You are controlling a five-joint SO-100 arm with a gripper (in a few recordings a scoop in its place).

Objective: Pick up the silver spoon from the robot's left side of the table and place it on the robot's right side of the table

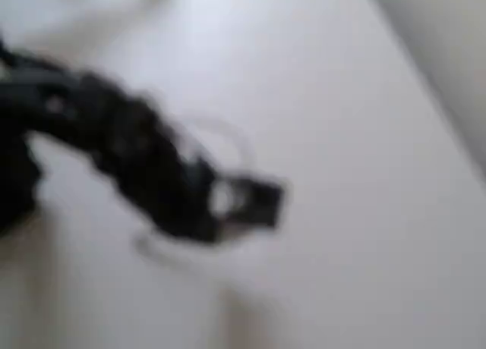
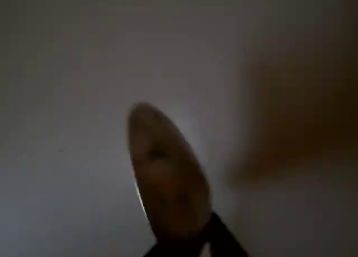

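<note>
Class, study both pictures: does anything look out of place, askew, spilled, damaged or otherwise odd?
Nothing is spilled or visibly broken. One oddity: in the wrist view the rounded bowl of the small silver metal spoon looms close to the lens, apparently lifted off the plain white table. Both pictures are blurred, but the black arm's hand can be seen holding the spoon.

Pale grey floor or wall strip (image 1: pixel 448 53) beyond the straight edge at upper right, blurred

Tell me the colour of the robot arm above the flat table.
Black; the robot arm shows best, though blurred, in the overhead view.
</note>
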